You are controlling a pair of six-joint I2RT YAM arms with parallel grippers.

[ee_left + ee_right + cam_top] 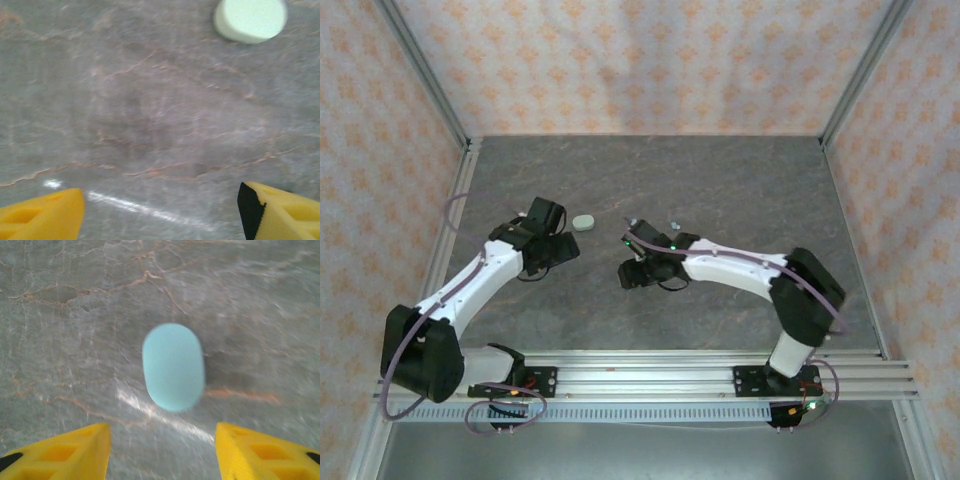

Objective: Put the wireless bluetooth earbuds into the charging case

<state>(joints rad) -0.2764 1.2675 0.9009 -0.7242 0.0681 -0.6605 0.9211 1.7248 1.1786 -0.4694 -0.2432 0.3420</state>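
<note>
I take the pale green charging case [584, 222] as my landmark. Nearest me and to its right is the right gripper [162, 440]. Its yellow fingers stand roughly half apart with nothing between them. Just ahead of them a light blue oval [173, 366] lies flat on the grey table [740, 180]. It is centred on the gap, and its long axis runs straight away from the fingers, so they would close across its narrow width. The blur leaves me unable to tell whether it is an earbud seen close or a second case. The right arm is plainly the nearer one to it.

The left gripper [161, 205] is left of the case and slightly nearer me. It is spread wide and holds nothing. In its wrist view the case sits ahead and off to the right, well outside the line between the fingers, so I judge a reach there would need a swing right first.

About level with the case and to its right lie one pale piece [633, 221] and another [672, 223]. Both are tiny, and I take them for earbuds. They sit just beyond the right gripper's wrist, and nothing else stands in the way.
</note>
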